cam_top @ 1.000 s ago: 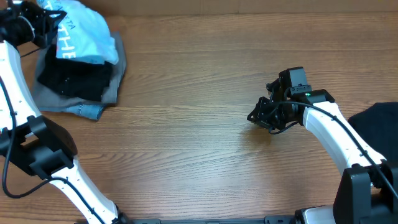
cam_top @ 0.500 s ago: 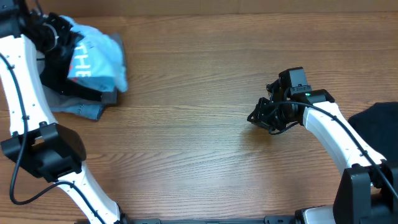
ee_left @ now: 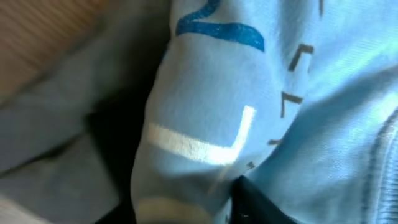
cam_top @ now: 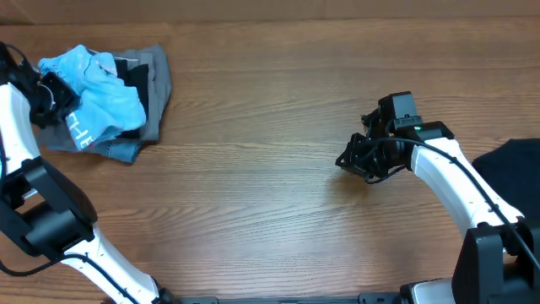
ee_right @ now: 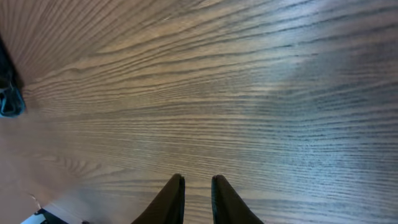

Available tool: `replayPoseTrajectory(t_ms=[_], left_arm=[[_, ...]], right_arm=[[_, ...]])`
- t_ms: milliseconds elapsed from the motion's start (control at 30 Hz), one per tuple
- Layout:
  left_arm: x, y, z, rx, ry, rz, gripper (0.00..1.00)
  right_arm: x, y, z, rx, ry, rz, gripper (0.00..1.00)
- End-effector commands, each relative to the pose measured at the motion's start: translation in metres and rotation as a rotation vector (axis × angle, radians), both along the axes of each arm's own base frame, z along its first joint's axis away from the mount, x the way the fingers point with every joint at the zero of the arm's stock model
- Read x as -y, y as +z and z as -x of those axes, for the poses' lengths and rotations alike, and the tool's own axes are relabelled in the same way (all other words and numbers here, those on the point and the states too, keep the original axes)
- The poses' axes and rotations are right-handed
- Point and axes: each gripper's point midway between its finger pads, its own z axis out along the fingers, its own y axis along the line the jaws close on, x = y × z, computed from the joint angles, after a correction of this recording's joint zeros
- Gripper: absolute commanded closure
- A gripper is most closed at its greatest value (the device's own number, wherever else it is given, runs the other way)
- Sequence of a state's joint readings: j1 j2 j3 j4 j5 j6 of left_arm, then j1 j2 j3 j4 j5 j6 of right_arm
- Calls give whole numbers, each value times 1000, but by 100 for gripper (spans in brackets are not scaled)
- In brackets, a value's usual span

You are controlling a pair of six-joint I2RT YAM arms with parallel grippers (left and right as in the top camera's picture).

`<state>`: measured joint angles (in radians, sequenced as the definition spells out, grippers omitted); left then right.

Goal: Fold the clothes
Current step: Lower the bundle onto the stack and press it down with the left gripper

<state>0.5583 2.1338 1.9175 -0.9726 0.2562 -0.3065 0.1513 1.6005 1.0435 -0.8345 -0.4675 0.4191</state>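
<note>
The sky-blue shirt (cam_top: 101, 105) with white lettering lies bunched on a pile of grey (cam_top: 158, 84), black (cam_top: 133, 78) and denim (cam_top: 121, 151) pieces at the table's far left. My left gripper (cam_top: 52, 100) is at the shirt's left edge, opening to let go of its cloth. In the left wrist view the shirt (ee_left: 205, 93) fills the middle and right of the frame and two dark fingertips show, at the bottom. My right gripper (cam_top: 359, 160) hovers right of centre over bare wood; in its wrist view its fingers (ee_right: 197, 186) are nearly together and hold nothing.
A black garment (cam_top: 515, 169) lies at the right edge of the table beside the right arm. The wooden tabletop (cam_top: 253, 169) runs between the pile and the right gripper.
My left gripper has swung from the far left corner to the right, then back left and toward the front, dragging the blue shirt over the pile. The right arm has not moved.
</note>
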Motion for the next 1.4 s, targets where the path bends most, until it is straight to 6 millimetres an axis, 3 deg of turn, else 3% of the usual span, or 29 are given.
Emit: replayPoseTrajectory(t_ms=[0, 67, 133, 167, 233, 267, 333, 367, 433, 500, 567, 700, 800, 867, 933, 967, 1000, 1167, 1233, 1367], left_arm=[[-31, 21, 22, -10, 17, -67, 55], [-42, 48, 31, 10, 16, -90, 45], [-45, 75, 36, 42, 5, -97, 45], [-45, 104, 40, 84, 8, -111, 43], [-41, 133, 44, 131, -8, -137, 41], [-29, 157, 44, 180, -48, -153, 41], [-13, 168, 41, 197, -92, -170, 54], [1, 167, 37, 186, -138, -173, 68], [22, 152, 29, 145, -191, -146, 87], [42, 120, 21, 65, -238, -120, 94], [57, 75, 16, -41, -254, -95, 96], [91, -22, -5, -149, -322, -28, 88], [105, -50, -19, -161, -361, -22, 83], [109, -47, -27, -132, -377, -29, 77], [112, -28, -33, -83, -409, -34, 70], [112, -3, -35, -55, -426, -49, 66], [110, 9, -35, -45, -432, -62, 65], [101, 126, -14, 68, -408, -180, 59], [109, 197, 9, 180, -426, -266, 54], [130, 289, 65, 349, -446, -400, 34]], right_arm=[[-1, 7, -2, 22, -2, -8, 81], [-1, 7, -2, 22, -2, -8, 81], [-1, 7, -3, 23, -2, -8, 81], [-1, 7, -3, 26, -2, -9, 81], [-1, 7, -4, 30, -2, -10, 81], [-1, 8, -5, 34, -2, -10, 81], [-1, 8, -7, 42, -3, -11, 81], [-2, 9, -8, 48, -3, -12, 81], [-2, 9, -10, 55, -3, -14, 81], [-2, 9, -10, 55, -2, -14, 81], [-2, 9, -8, 50, -2, -13, 81], [-1, 8, -6, 40, -3, -12, 81], [-4, 10, -5, 36, 2, -27, 81], [-5, 10, -4, 32, 4, -36, 81], [-5, 10, -3, 25, 4, -35, 81], [-5, 10, -3, 27, 7, -34, 81], [-5, 10, -3, 27, 7, -34, 81], [-5, 13, -5, 48, 14, -32, 81], [-5, 31, -13, 130, 55, -24, 81], [-6, 92, -22, 331, 117, -26, 81]])
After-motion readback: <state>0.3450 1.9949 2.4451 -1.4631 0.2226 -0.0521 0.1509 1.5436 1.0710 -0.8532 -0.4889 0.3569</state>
